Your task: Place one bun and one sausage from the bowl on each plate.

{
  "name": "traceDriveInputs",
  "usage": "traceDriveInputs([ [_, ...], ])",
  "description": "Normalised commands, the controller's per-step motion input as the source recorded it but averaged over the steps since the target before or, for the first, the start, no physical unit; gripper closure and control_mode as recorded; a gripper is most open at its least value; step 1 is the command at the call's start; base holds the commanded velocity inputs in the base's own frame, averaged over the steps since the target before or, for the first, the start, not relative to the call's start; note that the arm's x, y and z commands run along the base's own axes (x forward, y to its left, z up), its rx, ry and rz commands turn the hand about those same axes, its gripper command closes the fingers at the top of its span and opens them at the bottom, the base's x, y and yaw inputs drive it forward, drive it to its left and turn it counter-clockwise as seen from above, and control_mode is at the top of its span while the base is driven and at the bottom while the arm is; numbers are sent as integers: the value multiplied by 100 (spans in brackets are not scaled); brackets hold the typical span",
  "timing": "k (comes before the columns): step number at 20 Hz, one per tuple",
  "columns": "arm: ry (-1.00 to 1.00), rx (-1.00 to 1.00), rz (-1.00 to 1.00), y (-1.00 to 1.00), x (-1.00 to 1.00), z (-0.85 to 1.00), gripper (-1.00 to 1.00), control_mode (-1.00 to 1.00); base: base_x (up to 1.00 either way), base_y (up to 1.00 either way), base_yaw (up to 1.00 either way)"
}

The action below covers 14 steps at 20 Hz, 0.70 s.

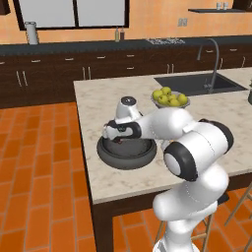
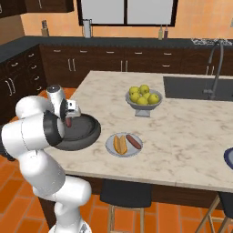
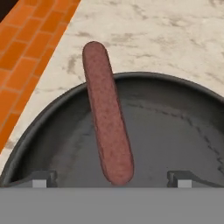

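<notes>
- Now the gripper (image 3: 112,178) hangs low over the bowl (image 3: 175,131), and its two tips stand wide apart with nothing held.
- One sausage (image 3: 107,113) leans on the bowl's rim; one end pokes out over the counter (image 3: 166,35) and the other end sits down between the tips.
- From the right side, the bowl (image 2: 84,132) sits near the counter's edge, partly behind the arm.
- Just beside it is the pale plate (image 2: 111,149) with a bun (image 2: 119,144) and another sausage (image 2: 134,141) lying side by side.
- A dark plate (image 2: 229,157) peeks in at the far right edge; what is on it cannot be seen.
- Farther back stands a fruit bowl (image 2: 144,108) near the sink (image 2: 191,86).
</notes>
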Motion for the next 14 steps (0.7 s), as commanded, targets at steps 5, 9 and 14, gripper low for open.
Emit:
traceDriveInputs([
  [5, 0, -4, 0, 0, 29, -46, -100, -100, 0, 0, 0],
  [9, 0, 0, 0, 0, 14, -12, -100, -100, 0, 0, 0],
  [14, 0, 0, 0, 0, 21, -16, -100, -100, 0, 0, 0],
])
